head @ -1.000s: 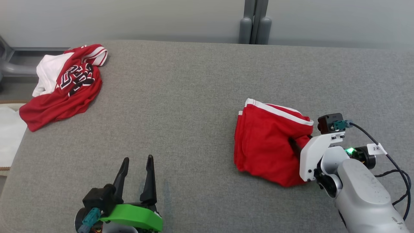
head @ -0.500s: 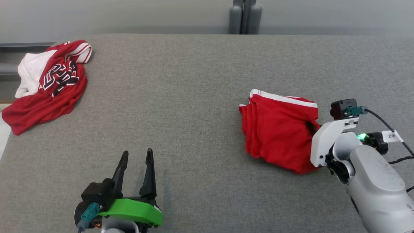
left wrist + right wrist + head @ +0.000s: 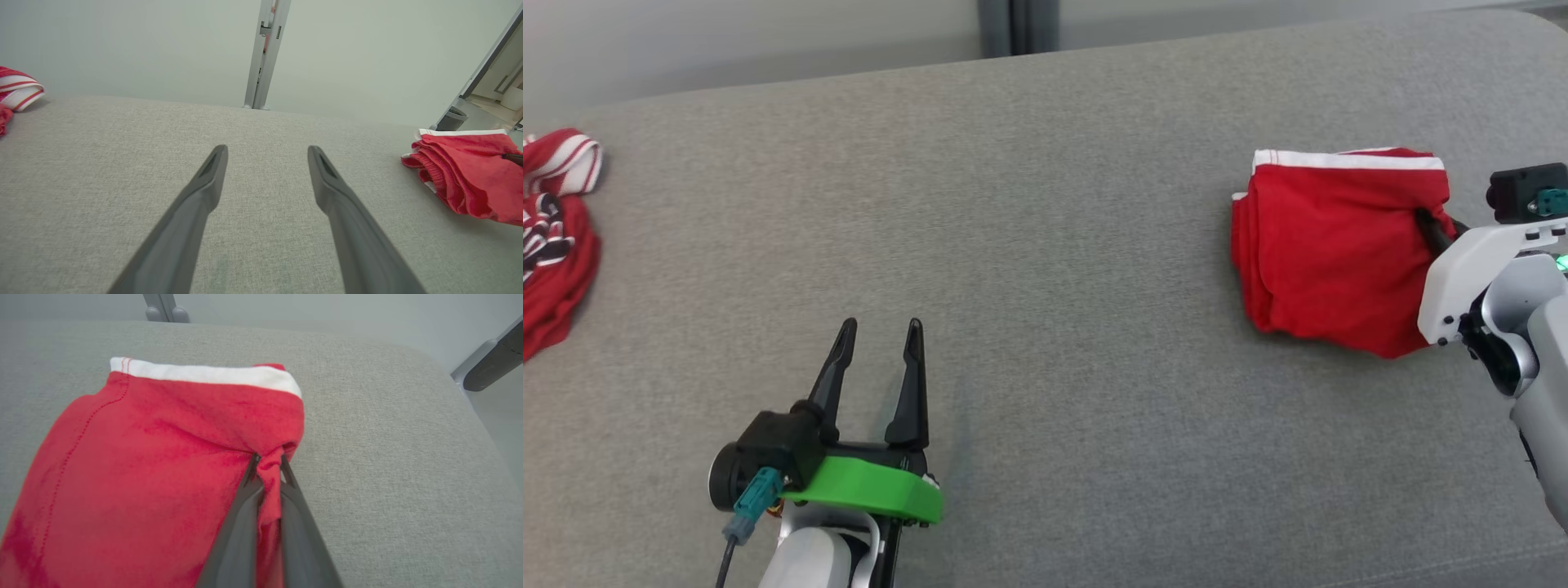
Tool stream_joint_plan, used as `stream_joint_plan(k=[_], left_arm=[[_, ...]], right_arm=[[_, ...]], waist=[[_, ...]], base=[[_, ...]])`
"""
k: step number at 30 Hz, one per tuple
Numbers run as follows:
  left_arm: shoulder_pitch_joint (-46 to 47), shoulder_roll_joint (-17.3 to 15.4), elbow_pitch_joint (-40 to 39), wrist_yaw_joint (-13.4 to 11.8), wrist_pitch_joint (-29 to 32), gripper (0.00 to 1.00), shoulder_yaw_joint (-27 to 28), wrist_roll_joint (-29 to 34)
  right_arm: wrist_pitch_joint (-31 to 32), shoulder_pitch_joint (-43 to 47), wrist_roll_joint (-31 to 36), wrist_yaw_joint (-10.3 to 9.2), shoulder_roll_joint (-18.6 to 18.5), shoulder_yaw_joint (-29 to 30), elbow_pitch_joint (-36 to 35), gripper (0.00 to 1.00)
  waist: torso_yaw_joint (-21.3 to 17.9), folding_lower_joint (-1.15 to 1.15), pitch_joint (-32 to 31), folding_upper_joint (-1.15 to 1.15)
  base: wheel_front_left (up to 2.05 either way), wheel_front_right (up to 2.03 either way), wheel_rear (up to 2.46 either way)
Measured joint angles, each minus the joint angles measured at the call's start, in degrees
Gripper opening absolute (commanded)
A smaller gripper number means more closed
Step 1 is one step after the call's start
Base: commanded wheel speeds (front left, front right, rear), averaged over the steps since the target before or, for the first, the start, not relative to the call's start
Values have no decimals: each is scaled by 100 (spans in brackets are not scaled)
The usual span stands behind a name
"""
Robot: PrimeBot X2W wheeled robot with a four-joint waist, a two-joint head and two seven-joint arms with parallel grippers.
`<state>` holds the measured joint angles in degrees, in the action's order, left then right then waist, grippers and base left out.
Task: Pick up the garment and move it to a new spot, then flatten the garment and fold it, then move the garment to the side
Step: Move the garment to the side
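The garment is a folded red cloth with a white band along its far edge, lying at the right of the grey padded table. My right gripper is shut on a pinch of its right edge; in the right wrist view the red garment bunches up between the two dark fingers of that gripper. At the lower left my left gripper stands open above bare table, far from the cloth. Its fingers spread wide in the left wrist view, with the garment off to the right.
A second red and white jersey lies crumpled at the table's far left edge. A grey post rises behind the table against the pale wall. The table's right edge lies well to the right of the held garment.
My right gripper has shut on the garment's right edge and drawn it rightwards and farther back on the table. The head camera has swung, shifting the whole picture. The left gripper stays open.
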<state>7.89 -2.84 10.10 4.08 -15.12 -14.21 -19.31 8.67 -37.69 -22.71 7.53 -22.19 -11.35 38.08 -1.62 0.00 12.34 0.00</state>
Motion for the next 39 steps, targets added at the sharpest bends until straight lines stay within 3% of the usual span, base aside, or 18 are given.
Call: stream_joint_plan(k=[11, 19, 26, 32, 39], left_arm=[[411, -124, -2, 104, 0, 100, -136, 249], [493, -194, -36, 126, 0, 100, -196, 279], [552, -224, -82, 87, 16, 100, -200, 280], [595, -231, -224, 42, 16, 100, -142, 245], [604, -232, -368, 26, 10, 100, -116, 240]], right_arm=[[-619, -231, -48, 0, 104, 410, 461, 0], [-973, -716, -53, 0, 312, 469, 913, 0], [-1031, -1441, 22, 0, -111, 409, 1303, 0], [-1032, -1952, 140, 0, -910, 280, 1611, 0], [-1073, -2413, 222, 0, -1428, 209, 2028, 0]], waist=[[-915, 0, 590, 0], [-1197, 0, 1020, 0], [-1013, 0, 1232, 0], [-621, 0, 1373, 0], [-198, 0, 1574, 0]], base=[[0, 0, 0], [0, 0, 0], [0, 0, 0], [0, 0, 0], [0, 0, 0]])
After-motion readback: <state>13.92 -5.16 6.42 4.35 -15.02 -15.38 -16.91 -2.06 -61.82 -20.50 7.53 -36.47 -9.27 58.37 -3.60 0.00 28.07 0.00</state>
